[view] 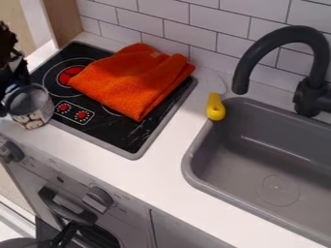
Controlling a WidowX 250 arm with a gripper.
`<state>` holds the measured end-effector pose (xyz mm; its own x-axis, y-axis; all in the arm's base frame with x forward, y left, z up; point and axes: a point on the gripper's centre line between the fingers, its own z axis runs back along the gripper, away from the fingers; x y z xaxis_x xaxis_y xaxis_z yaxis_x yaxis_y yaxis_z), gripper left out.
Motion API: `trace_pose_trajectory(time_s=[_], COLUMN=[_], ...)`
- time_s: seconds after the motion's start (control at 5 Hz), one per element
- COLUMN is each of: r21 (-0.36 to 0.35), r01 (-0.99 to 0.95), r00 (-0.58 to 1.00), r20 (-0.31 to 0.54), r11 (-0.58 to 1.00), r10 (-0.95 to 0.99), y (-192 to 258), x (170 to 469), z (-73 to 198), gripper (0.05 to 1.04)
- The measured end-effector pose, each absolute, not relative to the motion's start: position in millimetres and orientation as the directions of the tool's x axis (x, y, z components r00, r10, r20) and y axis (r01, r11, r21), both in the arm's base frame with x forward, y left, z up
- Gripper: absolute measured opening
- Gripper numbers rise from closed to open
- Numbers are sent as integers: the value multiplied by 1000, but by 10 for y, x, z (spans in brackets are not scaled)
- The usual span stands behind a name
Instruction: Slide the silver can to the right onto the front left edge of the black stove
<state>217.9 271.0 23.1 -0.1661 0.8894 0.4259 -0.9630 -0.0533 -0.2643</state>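
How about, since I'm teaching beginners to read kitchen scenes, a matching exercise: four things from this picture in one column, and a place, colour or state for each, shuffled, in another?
Column one
1. Folded cloth
2. Faucet
3. Can
4. Yellow thing

Column two
A. Near the left edge of the view, beside the stovetop
B. At the corner of the sink nearest the stovetop
C. Orange
D. Dark grey and arched

Right pairs
1-C, 2-D, 3-A, 4-B
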Motion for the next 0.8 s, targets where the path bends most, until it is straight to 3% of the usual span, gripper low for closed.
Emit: trace_pose_trajectory(time_s=[0.8], r21=[-233], r01=[-966], r00=[-198], r20=[371], r11=[-115], r10=[908], y=[2550], x=[2225], z=[325], gripper=[997])
